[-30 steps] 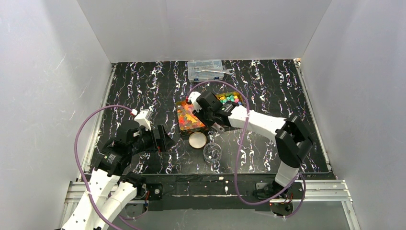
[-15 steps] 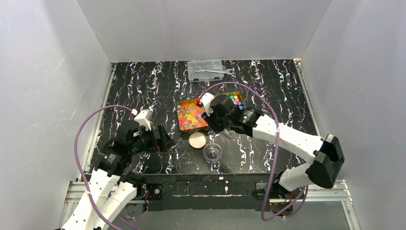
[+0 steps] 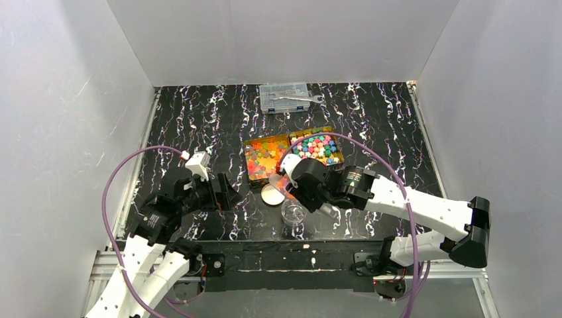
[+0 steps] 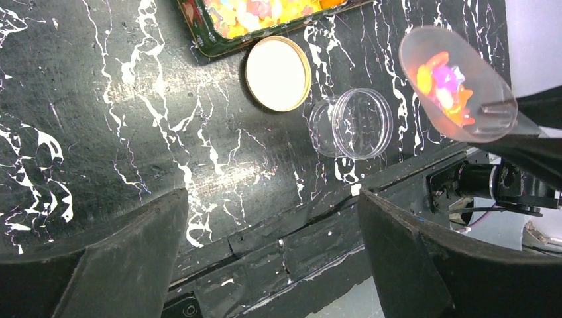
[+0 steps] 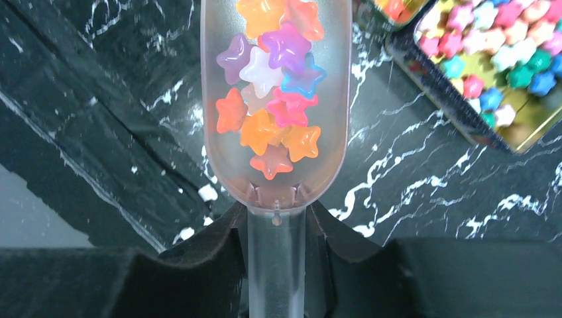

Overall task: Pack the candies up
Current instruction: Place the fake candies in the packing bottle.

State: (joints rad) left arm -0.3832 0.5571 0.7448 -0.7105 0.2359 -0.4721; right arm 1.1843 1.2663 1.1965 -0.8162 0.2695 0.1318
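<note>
While the right pincer (image 5: 276, 233) pinches a scoop (image 5: 276, 189) of candies (image 5: 270, 109) | left pincer (image 4: 270, 260) spread wide over the table (image 4: 119, 126)

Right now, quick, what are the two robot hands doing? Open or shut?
Left gripper: open, holding nothing.
Right gripper: shut on the clear scoop, which carries star candies.
</note>
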